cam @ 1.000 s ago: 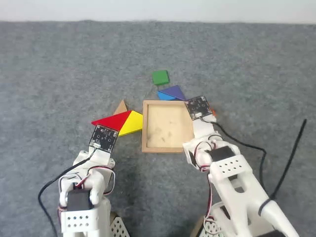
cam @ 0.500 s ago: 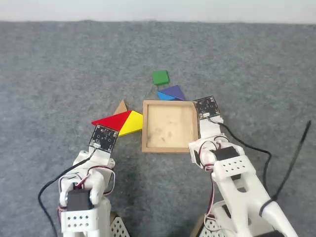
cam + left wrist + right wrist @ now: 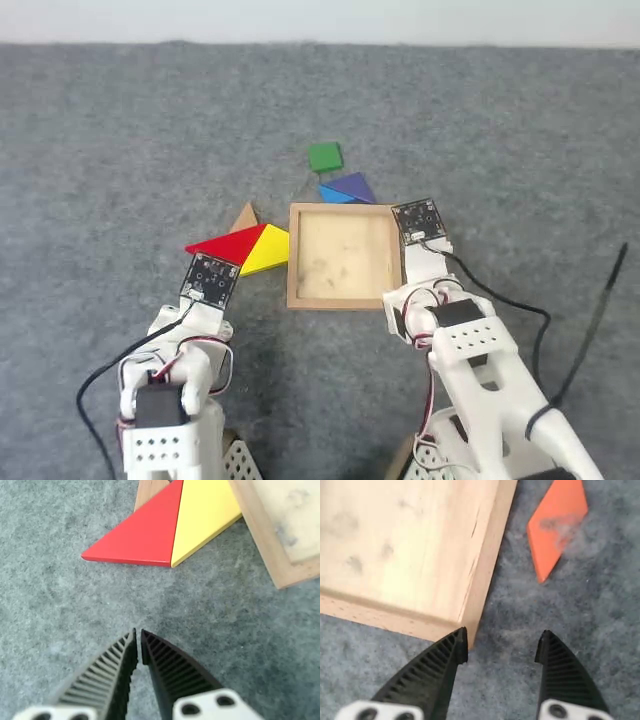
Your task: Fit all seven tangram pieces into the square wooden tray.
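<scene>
High view puts the square wooden tray point(image 3: 293, 255) mid-table on the grey felt mat point(image 3: 130, 130), with none of the seven pieces in it yet. A red triangle point(image 3: 228, 244) and a yellow triangle point(image 3: 267, 250) lie edge to edge on its left, the yellow one against the left rim, with a small tan triangle point(image 3: 245, 216) just beyond them. A blue piece point(image 3: 335, 195) and a purple triangle point(image 3: 355, 185) sit at the far rim, and a green square point(image 3: 325, 156) lies a little farther off. An orange parallelogram point(image 3: 556, 527) lies on the mat just right of the tray, near it but apart. The right gripper point(image 3: 504, 640) hangs empty at the tray's near right corner, its jaws spread wide, one jaw close beside that corner and the orange piece beyond it. The left gripper point(image 3: 139, 632) is empty too, its jaws drawn almost together above bare mat just short of the red and yellow pair. These pieces look thin, stiff and light, with smooth painted faces, so they would likely skid or tip rather than bend. The soundest hold is probably across two opposite edges, for the parallelogram across its narrow width, with the fingertips pressed slightly into the soft mat. The tray also looks light, so a jaw catching its rim could shift it.
</scene>
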Action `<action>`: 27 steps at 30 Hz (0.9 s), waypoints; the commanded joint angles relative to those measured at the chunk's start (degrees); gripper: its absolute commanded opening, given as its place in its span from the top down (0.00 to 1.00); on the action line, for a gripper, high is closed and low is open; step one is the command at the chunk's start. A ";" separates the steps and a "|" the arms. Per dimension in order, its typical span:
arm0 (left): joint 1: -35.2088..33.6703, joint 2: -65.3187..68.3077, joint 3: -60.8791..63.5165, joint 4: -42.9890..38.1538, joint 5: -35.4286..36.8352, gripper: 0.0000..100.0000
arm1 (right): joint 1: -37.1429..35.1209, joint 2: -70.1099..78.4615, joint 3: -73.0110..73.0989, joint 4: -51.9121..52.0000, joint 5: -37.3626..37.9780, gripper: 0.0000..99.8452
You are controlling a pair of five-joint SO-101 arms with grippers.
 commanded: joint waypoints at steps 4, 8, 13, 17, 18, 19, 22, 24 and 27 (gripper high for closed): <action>0.09 -1.23 -0.57 0.26 -0.26 0.98 | 0.31 -0.66 -0.62 -0.22 -0.79 0.77; 0.09 -1.23 -0.57 0.26 -0.26 0.98 | 0.57 -0.66 -0.97 -0.22 -4.57 0.77; 0.09 -1.23 -0.57 0.26 -0.26 0.98 | 0.48 0.04 -5.36 -0.13 -10.55 0.76; 0.09 -1.23 -0.57 0.26 -0.26 0.98 | -1.19 0.13 -10.29 1.80 -11.60 0.76; 0.09 -1.23 -0.57 0.26 -0.26 0.98 | -2.15 0.31 -11.25 2.42 -12.84 0.76; 0.09 -1.23 -0.57 0.26 -0.26 0.98 | -2.95 0.84 -12.13 3.03 -14.24 0.76; 0.09 -1.23 -0.57 0.26 -0.26 0.98 | -4.35 4.44 -13.10 3.12 -17.14 0.77; 0.09 -1.23 -0.57 0.26 -0.26 0.98 | -3.91 8.04 -13.89 2.95 -17.67 0.77; 0.09 -1.23 -0.57 0.26 -0.26 0.98 | -4.09 13.58 -16.09 2.95 -17.76 0.77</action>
